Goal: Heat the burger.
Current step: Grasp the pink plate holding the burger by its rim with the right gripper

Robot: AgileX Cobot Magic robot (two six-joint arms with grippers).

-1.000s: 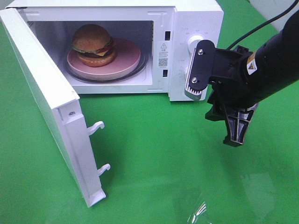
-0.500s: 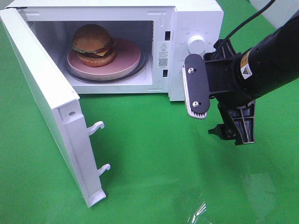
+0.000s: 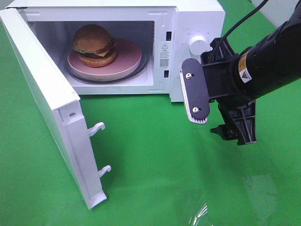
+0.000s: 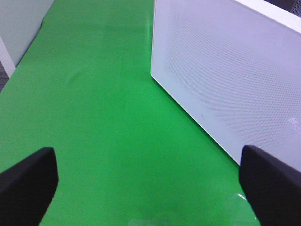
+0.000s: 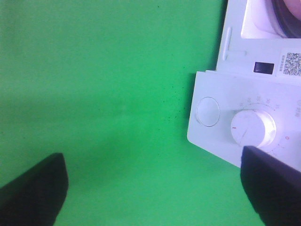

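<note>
Off the high view's frame, left arm not visible. Left fingers [image 4: 28, 181] show only as two dark tips, spread wide with nothing between them, over green worktop [image 4: 94, 117]. A white dotted panel [image 4: 225, 70] stands beside them; cannot tell which part of the microwave it is.

Right fingers [image 3: 195, 92] released, wide apart, holding nothing, just in front of the microwave [image 3: 197, 19] control panel. They cover its lower half; the dial [image 3: 196, 44] shows above them. Right wrist view: only the finger tips visible, dial and a round button [image 5: 208, 111] between them; panel print too small to read.

Door [image 3: 42, 94] swung fully open, its top corner cut off by the frame.

Contents: burger [image 3: 93, 45] upright on the left of a pink plate [image 3: 129, 59], plate inside the microwave cavity on a glass turntable [image 3: 75, 75]. Burger's far side hidden.
</note>
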